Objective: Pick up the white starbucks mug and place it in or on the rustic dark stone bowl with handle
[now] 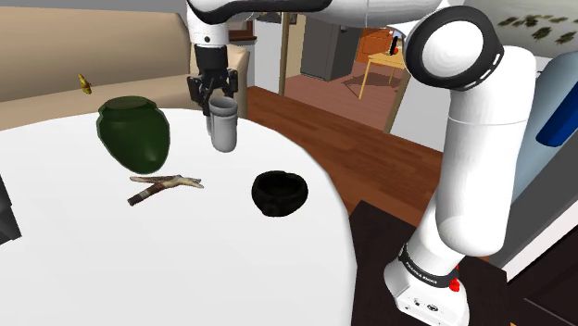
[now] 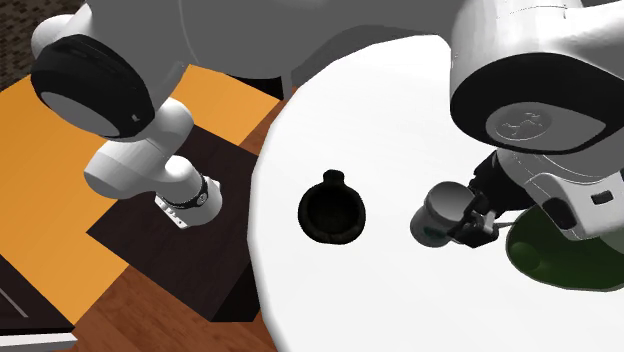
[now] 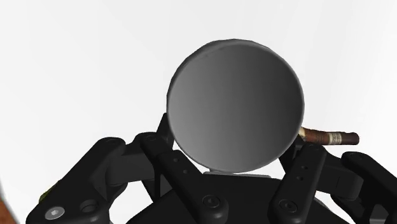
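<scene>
Mug (image 1: 223, 128): pale grey, upright, hung from gripper (image 1: 217, 98), apparently clear of table (image 1: 185, 269). It sat well apart from bowl (image 1: 280, 193), up and to bowl's left in shoulder view. Jaws pinched mug near rim, one finger each side.

Bowl: black, empty, small handle nub on rim. Stick (image 1: 165, 185) lay to bowl's left in shoulder view, green vase (image 1: 134, 132) beyond stick.

Your risks: grip sat high on mug, so fast swing could tilt or slip it. Mug looked tall for bowl's small mouth; off-centre release could topple it or shove bowl.
</scene>
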Controlling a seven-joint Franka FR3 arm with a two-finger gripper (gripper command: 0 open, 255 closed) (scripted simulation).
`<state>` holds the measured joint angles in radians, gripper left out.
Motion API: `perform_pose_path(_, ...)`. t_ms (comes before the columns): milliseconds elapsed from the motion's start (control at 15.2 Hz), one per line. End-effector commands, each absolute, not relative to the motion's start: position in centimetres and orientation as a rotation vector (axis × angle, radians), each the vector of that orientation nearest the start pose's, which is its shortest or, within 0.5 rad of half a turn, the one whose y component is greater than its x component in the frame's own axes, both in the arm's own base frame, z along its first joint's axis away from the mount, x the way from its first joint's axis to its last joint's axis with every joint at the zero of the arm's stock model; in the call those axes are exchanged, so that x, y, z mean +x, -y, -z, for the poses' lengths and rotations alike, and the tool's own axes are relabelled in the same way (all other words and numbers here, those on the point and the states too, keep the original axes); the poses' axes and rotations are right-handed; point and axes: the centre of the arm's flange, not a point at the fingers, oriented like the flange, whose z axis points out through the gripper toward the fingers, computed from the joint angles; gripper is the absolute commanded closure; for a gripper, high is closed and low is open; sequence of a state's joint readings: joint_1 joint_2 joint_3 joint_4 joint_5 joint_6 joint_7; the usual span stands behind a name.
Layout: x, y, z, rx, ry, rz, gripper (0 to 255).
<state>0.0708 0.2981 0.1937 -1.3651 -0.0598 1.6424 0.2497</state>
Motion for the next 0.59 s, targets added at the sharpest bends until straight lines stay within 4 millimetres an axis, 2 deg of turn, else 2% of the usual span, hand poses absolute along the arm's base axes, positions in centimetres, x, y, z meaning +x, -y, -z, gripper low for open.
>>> perform_pose_path(0, 63.0, -14.6, -56.3, -3.148, 0.018, -0.022, 255)
perform_pose_path(264, 63.0, -14.6, -58.0, -3.148, 0.018, -0.022, 255)
perform_pose_path(528, 57.9, -14.1, -59.1, -3.148, 0.018, -0.022, 255)
